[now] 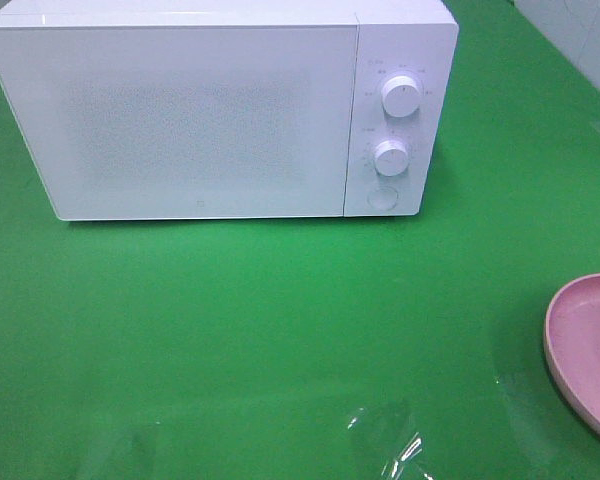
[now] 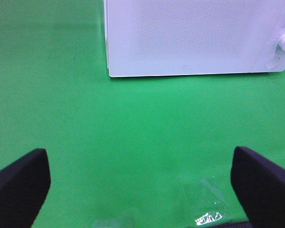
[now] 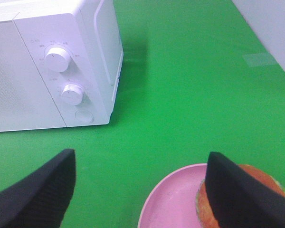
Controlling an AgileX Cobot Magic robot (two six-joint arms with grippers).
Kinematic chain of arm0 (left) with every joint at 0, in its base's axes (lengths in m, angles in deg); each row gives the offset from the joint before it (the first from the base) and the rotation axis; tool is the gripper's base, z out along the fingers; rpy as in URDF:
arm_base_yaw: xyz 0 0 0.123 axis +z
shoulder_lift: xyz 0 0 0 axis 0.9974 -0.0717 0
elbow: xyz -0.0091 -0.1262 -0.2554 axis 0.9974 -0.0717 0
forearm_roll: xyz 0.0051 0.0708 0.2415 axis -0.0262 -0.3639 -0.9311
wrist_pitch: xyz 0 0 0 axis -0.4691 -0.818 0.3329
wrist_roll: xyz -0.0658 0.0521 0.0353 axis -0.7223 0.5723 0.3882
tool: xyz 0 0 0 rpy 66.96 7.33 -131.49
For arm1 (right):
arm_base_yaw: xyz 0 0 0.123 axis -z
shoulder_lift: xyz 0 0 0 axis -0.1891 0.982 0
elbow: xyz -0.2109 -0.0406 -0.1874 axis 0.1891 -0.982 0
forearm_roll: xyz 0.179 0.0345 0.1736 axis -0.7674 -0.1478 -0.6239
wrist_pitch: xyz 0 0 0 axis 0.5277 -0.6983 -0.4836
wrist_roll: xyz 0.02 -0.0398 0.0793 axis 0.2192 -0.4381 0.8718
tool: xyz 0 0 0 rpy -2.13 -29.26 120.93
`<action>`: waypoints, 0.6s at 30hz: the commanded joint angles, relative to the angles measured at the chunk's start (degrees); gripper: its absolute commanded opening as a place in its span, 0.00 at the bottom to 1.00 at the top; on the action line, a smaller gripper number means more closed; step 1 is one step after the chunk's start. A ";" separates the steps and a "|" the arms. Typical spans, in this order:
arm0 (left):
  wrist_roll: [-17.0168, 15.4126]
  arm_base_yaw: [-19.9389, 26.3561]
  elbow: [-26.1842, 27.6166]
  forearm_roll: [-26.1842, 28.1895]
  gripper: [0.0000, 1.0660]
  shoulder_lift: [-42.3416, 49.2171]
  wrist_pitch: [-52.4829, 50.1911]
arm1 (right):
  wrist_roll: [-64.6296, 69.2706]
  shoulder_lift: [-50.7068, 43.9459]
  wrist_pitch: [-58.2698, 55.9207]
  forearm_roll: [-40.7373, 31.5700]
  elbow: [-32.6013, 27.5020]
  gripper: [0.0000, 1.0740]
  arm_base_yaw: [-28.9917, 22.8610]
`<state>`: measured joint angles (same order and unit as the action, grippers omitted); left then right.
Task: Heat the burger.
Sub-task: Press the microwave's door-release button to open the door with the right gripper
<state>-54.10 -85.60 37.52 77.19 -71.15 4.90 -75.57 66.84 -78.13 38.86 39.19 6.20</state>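
While the microwave (image 1: pixel 200 110) is shut, the burger (image 3: pixel 266 176) sits on its plate (image 3: pixel 171 204)

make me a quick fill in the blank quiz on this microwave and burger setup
1. The door of the microwave is ____.
2. The burger sits on a ____ plate.
3. The microwave panel has ____ knobs above a round button.
4. The right gripper has its jaws ____.

Missing words: closed; pink; two; open.
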 commanded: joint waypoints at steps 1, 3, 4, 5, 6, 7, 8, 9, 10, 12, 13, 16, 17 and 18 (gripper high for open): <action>0.11 0.11 -0.17 0.69 0.89 0.23 -0.17 | -0.06 2.29 5.56 0.06 -1.89 0.68 0.34; 0.11 0.11 -0.17 0.69 0.89 0.23 -0.17 | -0.06 3.78 8.82 0.06 -2.92 0.68 0.34; 0.11 0.11 -0.17 0.69 0.89 0.23 -0.17 | -0.06 5.27 11.69 0.06 -3.67 0.68 0.34; 0.11 0.11 -0.17 0.69 0.89 0.23 -0.17 | -0.06 5.96 13.12 0.06 -4.07 0.68 0.34; 0.11 0.11 -0.17 0.69 0.89 0.23 -0.17 | -0.06 5.96 13.12 0.06 -4.07 0.68 0.34; 0.11 0.11 -0.17 0.69 0.89 0.23 -0.17 | 0.00 7.73 16.21 0.06 -4.70 0.68 0.34; 0.11 0.11 -0.17 0.69 0.89 0.23 -0.17 | 0.00 7.73 16.21 0.06 -4.70 0.68 0.34; 0.11 0.11 -0.17 0.69 0.89 0.23 -0.17 | 0.00 9.68 18.85 0.06 -5.27 0.68 0.34; 0.11 0.11 -0.17 0.69 0.89 0.23 -0.17 | 0.00 9.68 18.85 0.06 -5.27 0.68 0.34; 0.11 0.11 -0.17 0.69 0.89 0.23 -0.17 | 0.00 11.29 20.91 0.06 -5.50 0.68 0.34; 0.11 0.11 -0.17 0.69 0.89 0.23 -0.17 | 0.00 13.35 22.86 0.06 -5.50 0.68 0.34; 0.11 0.11 -0.17 0.69 0.89 0.23 -0.17 | 0.00 16.67 26.81 0.06 -5.50 0.68 0.34; 0.11 0.11 -0.17 0.69 0.89 0.23 -0.17 | 0.00 16.67 26.81 0.06 -5.50 0.68 0.34; 0.11 0.11 -0.17 0.69 0.89 0.23 -0.17 | 0.00 19.08 29.74 0.06 -5.50 0.68 0.34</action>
<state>-54.10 -85.60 37.52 77.19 -71.15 4.90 -75.57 84.26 -51.83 38.86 33.75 6.20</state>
